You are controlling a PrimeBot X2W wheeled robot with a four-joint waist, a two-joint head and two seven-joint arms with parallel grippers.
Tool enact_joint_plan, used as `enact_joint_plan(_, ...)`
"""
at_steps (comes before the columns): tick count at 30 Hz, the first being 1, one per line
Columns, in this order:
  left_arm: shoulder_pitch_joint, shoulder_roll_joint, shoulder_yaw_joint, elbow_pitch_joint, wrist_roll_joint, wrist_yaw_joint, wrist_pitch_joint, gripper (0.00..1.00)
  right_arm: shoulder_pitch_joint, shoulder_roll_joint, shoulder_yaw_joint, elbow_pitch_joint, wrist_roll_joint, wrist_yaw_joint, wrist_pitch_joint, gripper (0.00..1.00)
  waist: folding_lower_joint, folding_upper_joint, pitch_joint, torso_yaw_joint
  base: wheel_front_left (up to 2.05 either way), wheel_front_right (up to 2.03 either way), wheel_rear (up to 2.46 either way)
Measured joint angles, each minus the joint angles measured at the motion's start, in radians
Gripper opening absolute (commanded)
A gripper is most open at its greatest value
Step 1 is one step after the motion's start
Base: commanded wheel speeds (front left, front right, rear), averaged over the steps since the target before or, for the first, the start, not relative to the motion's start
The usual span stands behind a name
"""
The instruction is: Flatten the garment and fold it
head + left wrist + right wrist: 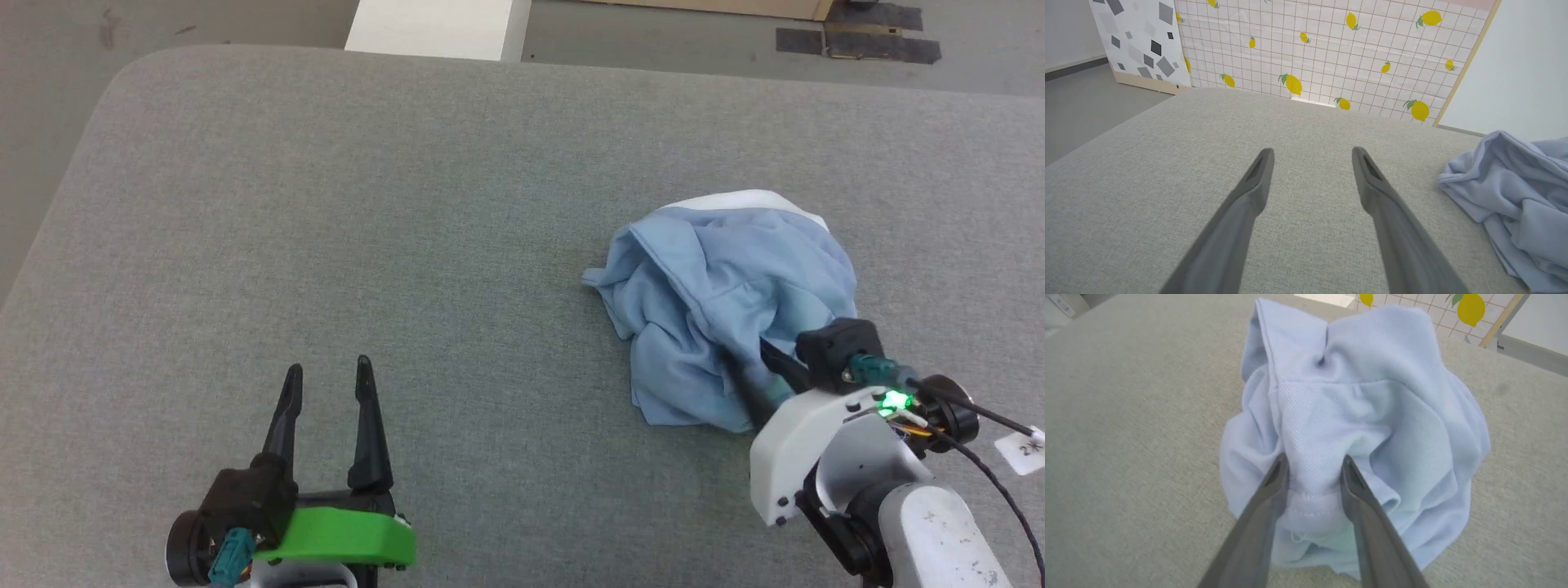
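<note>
and here's the left gripper (328, 365): two long dark tapering fingers on a black block, a bright green plastic bracket (343, 535) and a teal connector (229, 563) at its side. over to the right gripper (1314, 457): same dark grey fingers, a rounded white housing (796, 445), a green light (894, 400) glowing, a thin black cable (992, 417) with a white tag (1024, 449), and a scuffed pale forearm (939, 531).

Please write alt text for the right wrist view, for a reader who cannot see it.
A crumpled light blue shirt lies on a grey fabric surface. The right claw has a stitched fold of it between its two dark fingers.
</note>
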Motion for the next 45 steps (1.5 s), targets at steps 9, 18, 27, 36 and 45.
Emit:
enact_joint_plan(9,0.0,-0.015,0.023,0.011,0.015,-0.031,0.0,1.0,-0.044,0.038,-0.128,-0.094,0.01,0.0,-0.043,0.0,0.0,0.0,-0.015,-0.031,0.0,0.0,0.0)
enact_joint_plan(18,-0.001,-0.016,0.028,0.039,0.018,-0.062,0.0,1.0,-0.03,0.01,-0.526,-0.068,-0.046,0.0,-0.046,0.0,0.0,0.0,-0.021,-0.078,0.0,0.0,0.0)
enact_joint_plan(27,-0.01,-0.014,0.018,0.073,0.018,-0.082,0.0,1.0,0.094,0.045,-0.67,0.118,-0.117,0.0,-0.107,1.0,0.0,0.0,-0.008,-0.09,0.0,0.0,0.0)
enact_joint_plan(36,-0.017,-0.005,0.017,0.091,0.017,-0.089,0.0,1.0,0.021,0.051,-0.475,0.007,-0.092,0.0,-0.192,1.0,0.0,0.0,-0.041,-0.108,0.0,0.0,0.0)
enact_joint_plan(45,-0.038,-0.008,0.007,0.096,0.013,-0.098,0.0,1.0,0.015,-0.021,-0.132,0.01,0.044,0.0,0.095,1.0,0.0,0.0,-0.034,-0.083,0.0,0.0,0.0)
